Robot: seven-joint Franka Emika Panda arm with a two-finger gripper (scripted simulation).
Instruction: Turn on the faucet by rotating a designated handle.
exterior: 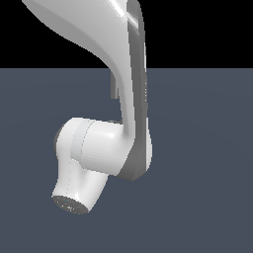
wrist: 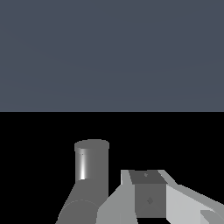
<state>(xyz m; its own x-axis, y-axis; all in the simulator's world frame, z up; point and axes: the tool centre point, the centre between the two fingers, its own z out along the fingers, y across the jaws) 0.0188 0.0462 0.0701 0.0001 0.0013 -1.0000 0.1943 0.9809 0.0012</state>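
In the wrist view a short grey cylinder of the faucet stands upright, joined to a thicker grey body at the frame's edge. My gripper sits right beside that cylinder, its pale fingers cut off by the frame, and the gap between them does not show. I cannot pick out the handle as a separate lever in either view. In the exterior view my white arm fills the middle and hides the faucet, except for a thin grey strip beside it.
A flat blue-grey floor spreads around the arm in the exterior view, under a black background. Nothing else shows.
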